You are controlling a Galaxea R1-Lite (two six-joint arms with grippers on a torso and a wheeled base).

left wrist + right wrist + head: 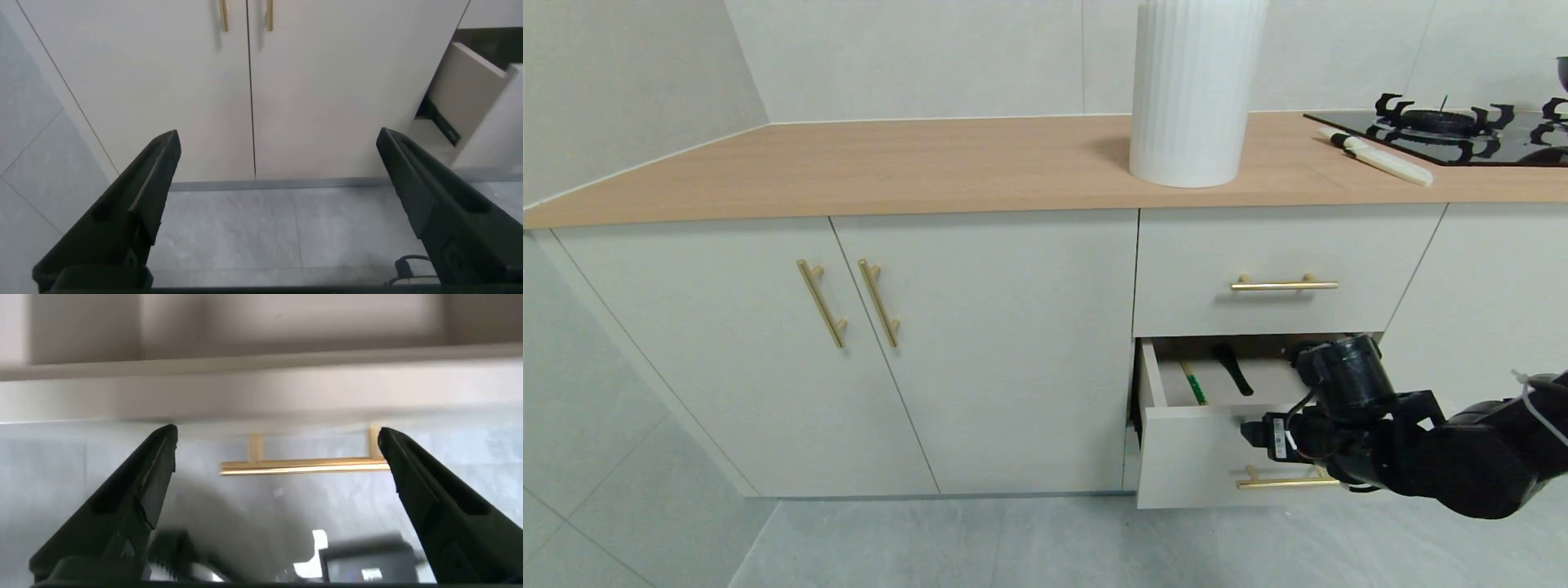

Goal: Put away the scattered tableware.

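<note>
**Drawer open, knife out on the counter**
Your right gripper (pixel 276 437) hangs spread and empty over the lower drawer's handle (pixel 302 466). Push the drawer (pixel 1217 453) shut now and the knife (pixel 1376 158) is stranded on the countertop (pixel 931 163) beside the hob (pixel 1445 131). The left gripper (pixel 278 143), also spread, faces the cabinet doors (pixel 343 82). A tall white ribbed vase (pixel 1192 90) stands clear of that reach.

We see the left gripper (pixel 278 147) with its two dark fingers (pixel 139 204) spread wide apart, and the grey tiled floor (pixel 270 229) shows between them. Beyond the fingers, in the middle of the frame, stand two closed doors (pixel 327 82). Each has a gold handle (pixel 221 15) close to the seam where they meet. At one edge of the frame, just beside the doors, a drawer (pixel 474 90) is pulled out.
</note>
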